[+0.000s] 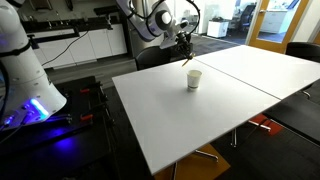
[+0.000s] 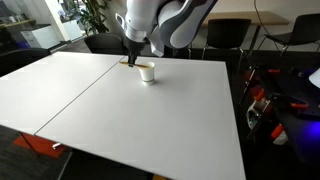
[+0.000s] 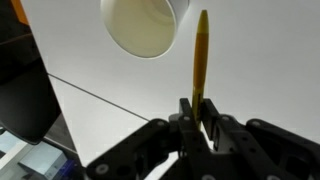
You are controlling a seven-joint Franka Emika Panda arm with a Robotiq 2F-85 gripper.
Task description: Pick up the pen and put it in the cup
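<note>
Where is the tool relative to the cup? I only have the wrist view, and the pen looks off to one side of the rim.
Observer: In an exterior view the tool hangs beside the cup, not over its mouth.
Operator: Is the pen off the table?
Observer: Yes. The pen hangs clear of the table, with its tip near rim height as far as I can tell.
Operator: Is the cup upright?
Observer: Yes, in both exterior views it stands upright on the table, mouth up.
</note>
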